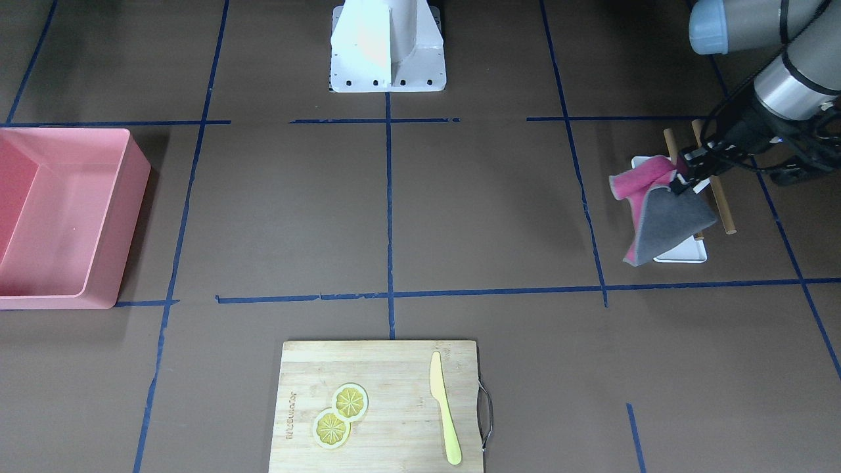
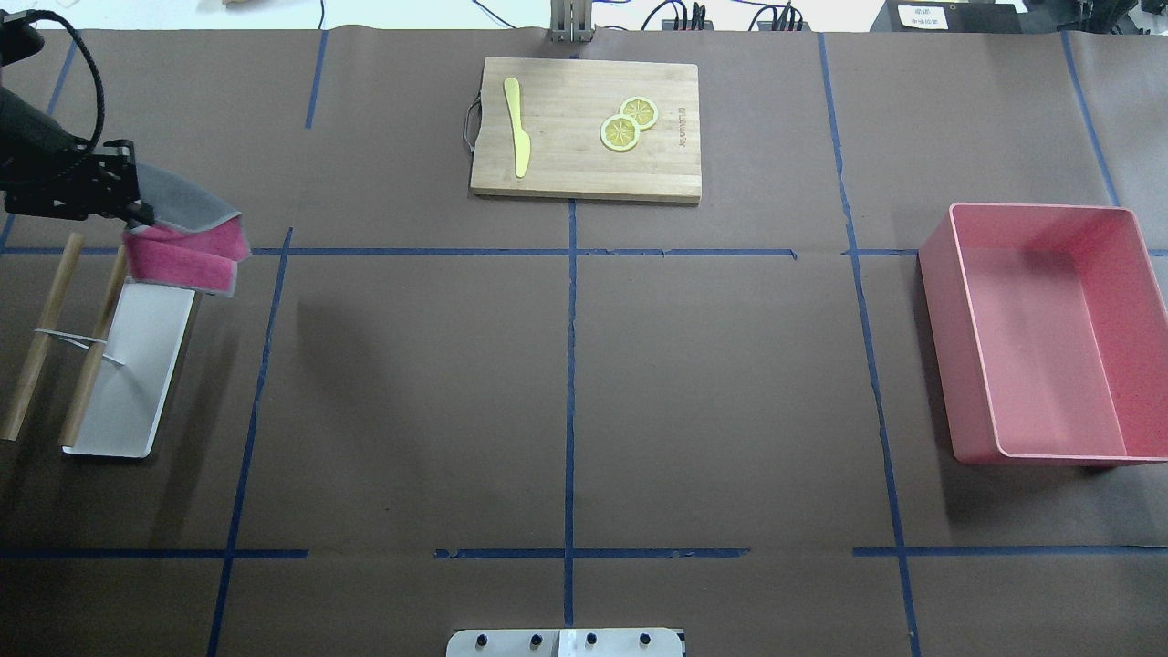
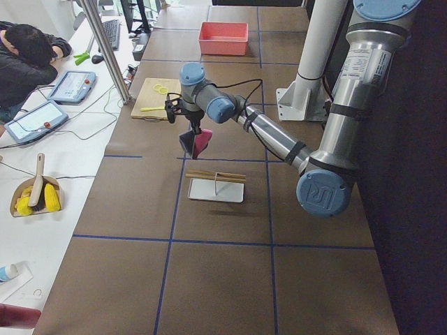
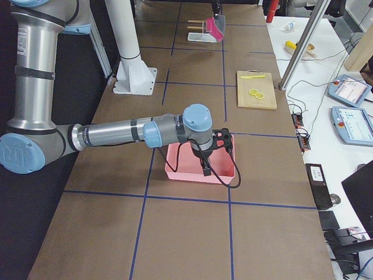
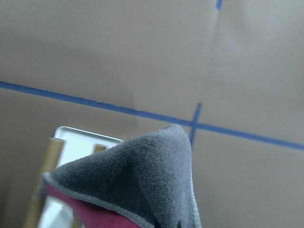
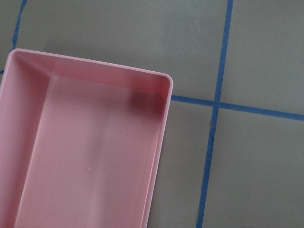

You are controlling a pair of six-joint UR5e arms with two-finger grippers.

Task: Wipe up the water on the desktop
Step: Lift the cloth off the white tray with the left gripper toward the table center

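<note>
The brown desktop [image 2: 411, 392] with blue tape lines shows no plain water patch. My left gripper [image 2: 137, 214] is shut on a grey and pink cloth [image 2: 187, 246] and holds it in the air over the far end of a small white tray [image 2: 128, 392]. The gripper [image 1: 686, 179] and the hanging cloth [image 1: 663, 217] also show in the front-facing view. The cloth [image 5: 137, 190] fills the bottom of the left wrist view. My right gripper [image 4: 205, 169] hovers over the pink bin [image 4: 198, 169]; I cannot tell whether it is open or shut.
Two wooden rods [image 2: 36, 347] lie across the white tray's side. The pink bin [image 2: 1040, 338] stands at the table's right. A bamboo cutting board [image 2: 584, 128] at the far middle holds a yellow knife [image 2: 516, 137] and two lemon slices [image 2: 628, 123].
</note>
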